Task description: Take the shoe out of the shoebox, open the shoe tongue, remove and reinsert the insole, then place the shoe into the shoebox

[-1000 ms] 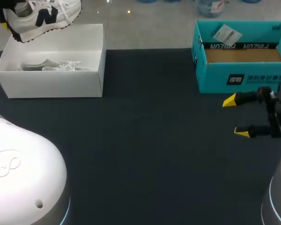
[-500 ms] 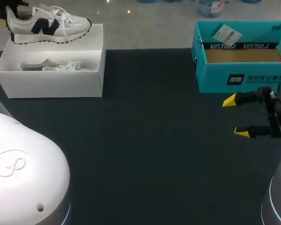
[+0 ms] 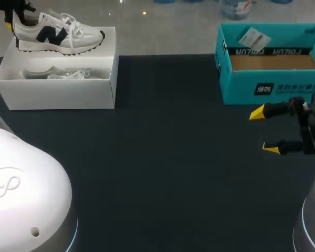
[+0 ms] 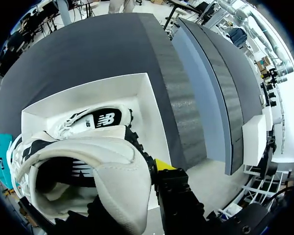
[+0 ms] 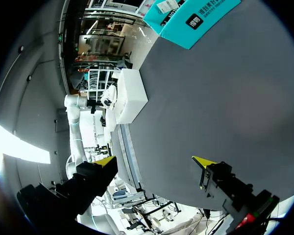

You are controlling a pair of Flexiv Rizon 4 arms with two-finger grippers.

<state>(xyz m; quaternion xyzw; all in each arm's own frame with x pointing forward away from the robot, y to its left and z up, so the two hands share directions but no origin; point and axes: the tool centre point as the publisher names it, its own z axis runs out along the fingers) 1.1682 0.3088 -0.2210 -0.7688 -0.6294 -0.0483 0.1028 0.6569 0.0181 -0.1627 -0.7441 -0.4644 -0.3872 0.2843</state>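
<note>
The left jaws are clamped on the heel of the white cloth sneaker with a dark letter on its side [image 4: 108, 166], and one yellow fingertip [image 4: 164, 164] shows pressed at the back of the heel. The shoe's toe points away from these jaws, and it hangs over the far side of the open white cardboard shoebox [image 3: 58, 94]. I cannot tell if its sole touches the rim. I think the step in hand is putting the shoe into the box. To do it well, the hold on the heel should be kept tight, because the long toe end is heavy and could tip down. The shoe should stay clear of the box wall, then come down into the white box and be set flat on its sole. Just under the left jaws, inside the box, lies a second white sneaker with loose laces [image 3: 63, 73]. The laces could catch if the held shoe dips. Far off from the left jaws, the right jaws hang wide apart with nothing in them, yellow fingertips [image 3: 257, 112] over the table. Just past them stands an open teal cardboard box [image 3: 273, 89] with a small paper tag [image 3: 254, 38] inside. It is well out of the way.
</note>
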